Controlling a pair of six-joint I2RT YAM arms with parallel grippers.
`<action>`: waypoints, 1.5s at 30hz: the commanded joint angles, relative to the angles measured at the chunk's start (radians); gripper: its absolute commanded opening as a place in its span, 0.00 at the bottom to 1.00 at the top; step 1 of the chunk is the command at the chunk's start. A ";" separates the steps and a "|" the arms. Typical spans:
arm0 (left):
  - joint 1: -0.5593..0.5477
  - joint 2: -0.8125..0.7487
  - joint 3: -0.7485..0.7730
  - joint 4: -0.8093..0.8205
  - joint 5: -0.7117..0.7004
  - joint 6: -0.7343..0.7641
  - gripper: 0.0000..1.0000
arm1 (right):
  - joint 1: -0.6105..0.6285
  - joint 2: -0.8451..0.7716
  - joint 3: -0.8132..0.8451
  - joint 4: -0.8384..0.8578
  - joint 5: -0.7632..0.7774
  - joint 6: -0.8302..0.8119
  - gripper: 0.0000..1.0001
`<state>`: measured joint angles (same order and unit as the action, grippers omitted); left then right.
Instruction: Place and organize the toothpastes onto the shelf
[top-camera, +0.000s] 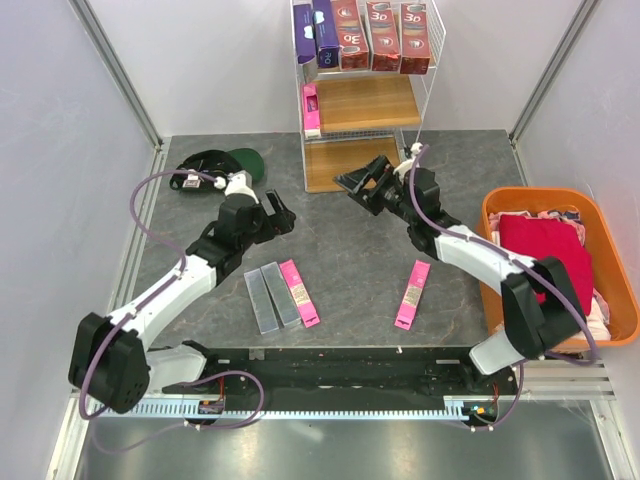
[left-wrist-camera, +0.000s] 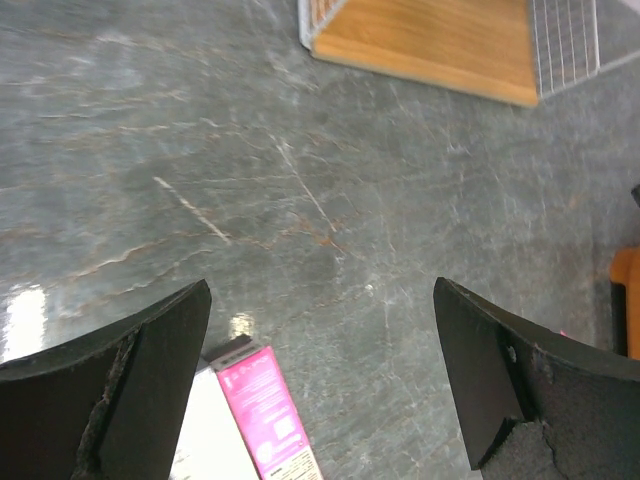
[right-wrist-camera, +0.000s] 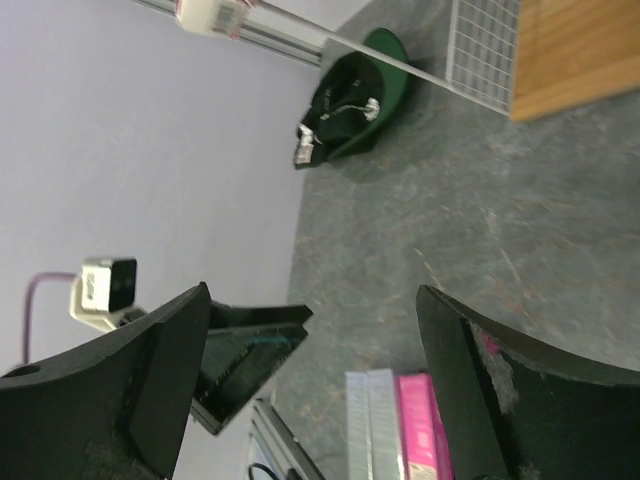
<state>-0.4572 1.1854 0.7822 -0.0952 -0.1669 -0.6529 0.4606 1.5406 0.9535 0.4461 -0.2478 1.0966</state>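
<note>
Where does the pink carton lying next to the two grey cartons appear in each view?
Top external: pink carton lower centre-left, right of the grey cartons.
Left wrist: pink carton at the bottom edge, left of centre.
Right wrist: pink carton at the bottom edge, right of centre, beside the grey cartons.
Shared landmark: the shelf's bottom board, in all three views.

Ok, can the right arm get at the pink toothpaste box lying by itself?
Probably yes. The pink box lies flat with nothing on or against it, and the right gripper is open and empty. It would need to pull back toward its own base to get there.
</note>
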 joint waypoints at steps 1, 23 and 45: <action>-0.014 0.071 0.086 0.026 0.087 0.064 1.00 | 0.000 -0.121 -0.056 -0.148 0.061 -0.153 0.92; -0.247 0.454 0.345 0.089 0.326 0.217 1.00 | -0.004 -0.459 -0.315 -0.483 0.346 -0.339 0.98; -0.508 0.881 0.752 -0.009 0.399 0.357 0.95 | -0.046 -0.781 -0.081 -0.707 0.763 -0.435 0.98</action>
<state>-0.9085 2.0155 1.4467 -0.0662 0.2653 -0.3740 0.4164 0.8093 0.8337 -0.2256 0.4347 0.6865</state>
